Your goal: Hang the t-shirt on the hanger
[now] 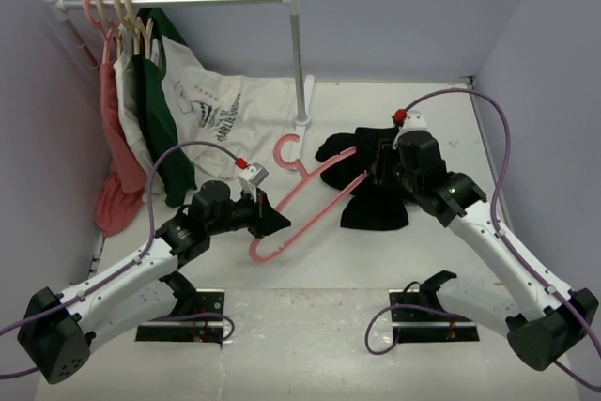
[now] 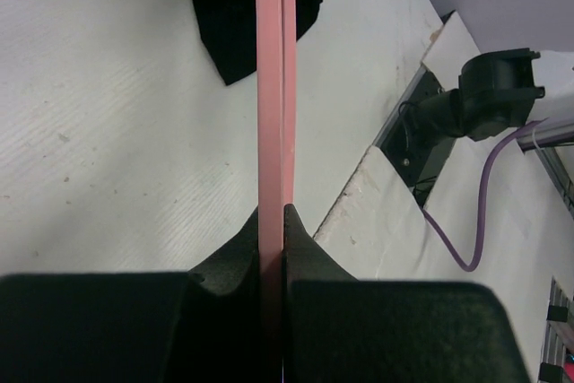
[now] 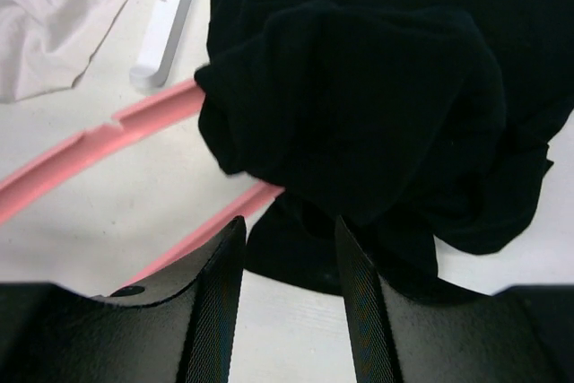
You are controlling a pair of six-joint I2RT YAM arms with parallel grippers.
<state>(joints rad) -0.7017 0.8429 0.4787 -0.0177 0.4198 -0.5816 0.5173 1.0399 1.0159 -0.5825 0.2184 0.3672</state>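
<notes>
The black t-shirt [image 1: 374,206] lies crumpled on the white table, right of centre. The pink hanger [image 1: 305,204] lies slanted beside it, hook toward the rack, and its right end is hidden under the black cloth. My left gripper [image 1: 273,223] is shut on the hanger's upper arm near its left corner; the left wrist view shows the hanger [image 2: 273,87] clamped between both fingers of that gripper [image 2: 273,217]. My right gripper [image 3: 289,230] stands open over the t-shirt [image 3: 359,105], with black cloth between its fingertips. The hanger [image 3: 99,145] passes to their left.
A white clothes rack [image 1: 298,53] stands at the back, its foot [image 1: 302,121] near the hanger's hook. A white lettered shirt [image 1: 216,110], a dark green shirt [image 1: 164,119] and a pink garment [image 1: 117,185] hang at the left. Lilac walls close in both sides.
</notes>
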